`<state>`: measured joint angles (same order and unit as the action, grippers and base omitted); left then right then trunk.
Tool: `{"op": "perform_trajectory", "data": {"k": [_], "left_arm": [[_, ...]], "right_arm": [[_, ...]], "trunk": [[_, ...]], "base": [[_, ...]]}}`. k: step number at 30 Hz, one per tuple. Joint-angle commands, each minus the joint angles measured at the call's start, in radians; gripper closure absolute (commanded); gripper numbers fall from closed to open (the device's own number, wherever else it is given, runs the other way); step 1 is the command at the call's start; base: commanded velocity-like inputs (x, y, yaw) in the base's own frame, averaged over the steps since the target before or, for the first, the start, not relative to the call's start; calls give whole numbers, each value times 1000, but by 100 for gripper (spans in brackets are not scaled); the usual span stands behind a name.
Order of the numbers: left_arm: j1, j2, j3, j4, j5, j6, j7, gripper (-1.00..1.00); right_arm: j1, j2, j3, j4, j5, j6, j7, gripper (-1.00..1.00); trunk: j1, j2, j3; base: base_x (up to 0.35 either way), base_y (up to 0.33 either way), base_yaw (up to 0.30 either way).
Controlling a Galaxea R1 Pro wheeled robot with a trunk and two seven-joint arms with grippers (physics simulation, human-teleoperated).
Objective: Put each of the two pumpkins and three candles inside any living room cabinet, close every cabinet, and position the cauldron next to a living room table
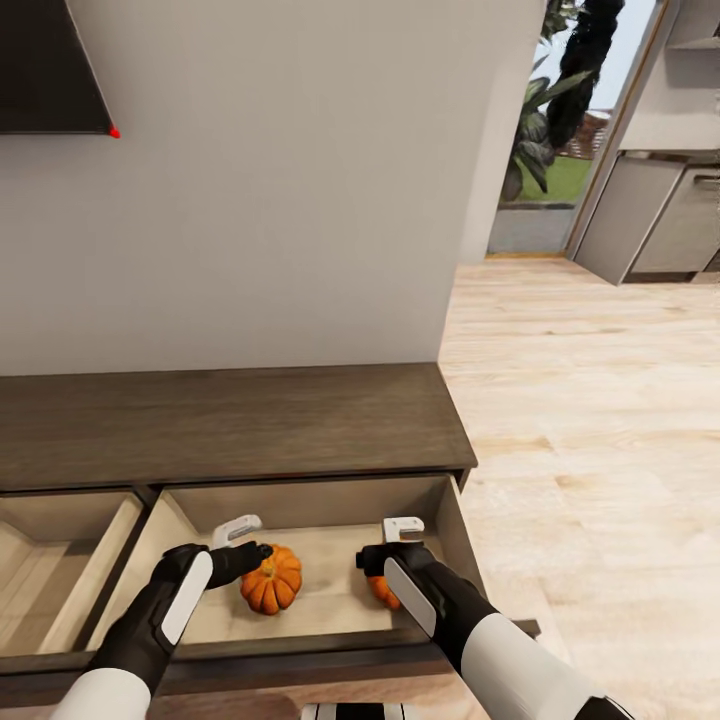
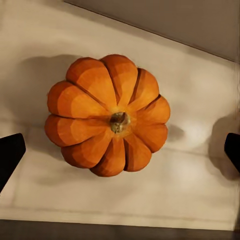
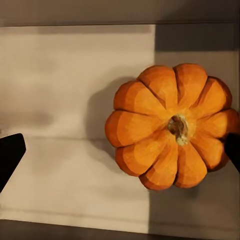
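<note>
Below, both arms reach into the cabinet [image 1: 240, 420] drawer, left gripper [image 1: 240, 528] and right gripper [image 1: 402, 530] spread wide over the pumpkins [image 1: 271, 580].

Two pumpkins are counted in the head view: one [image 1: 271, 579] in plain sight, a second [image 1: 383, 591] largely hidden behind the right arm. Two open drawers are seen in the cabinet [image 1: 230, 420], one [image 1: 300, 500] holding both pumpkins, the other [image 1: 60, 560] apparently bare.
</note>
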<state>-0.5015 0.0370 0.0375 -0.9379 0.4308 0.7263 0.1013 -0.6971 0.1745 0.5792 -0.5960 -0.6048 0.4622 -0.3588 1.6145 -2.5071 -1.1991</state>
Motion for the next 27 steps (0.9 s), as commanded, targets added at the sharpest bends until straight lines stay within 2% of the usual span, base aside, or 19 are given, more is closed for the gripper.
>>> {"op": "perform_trajectory", "data": {"k": [1, 12, 27], "left_arm": [[0, -1, 3, -2, 11, 5, 9, -100], [0, -2, 12, -14, 11, 27, 9, -100], [0, -1, 17, -50, 13, 59, 9, -100]], "right_arm": [[-1, 0, 4, -1, -8, 2, -9, -100], [-1, 0, 4, -1, -9, 3, -8, -100], [-1, 0, 4, -11, -10, 2, -9, -100]], "trunk": [[-1, 0, 3], [-6, 3, 46], [-12, 6, 104]], "base": [[0, 0, 0], [-5, 0, 0], [-117, 0, 0]]}}
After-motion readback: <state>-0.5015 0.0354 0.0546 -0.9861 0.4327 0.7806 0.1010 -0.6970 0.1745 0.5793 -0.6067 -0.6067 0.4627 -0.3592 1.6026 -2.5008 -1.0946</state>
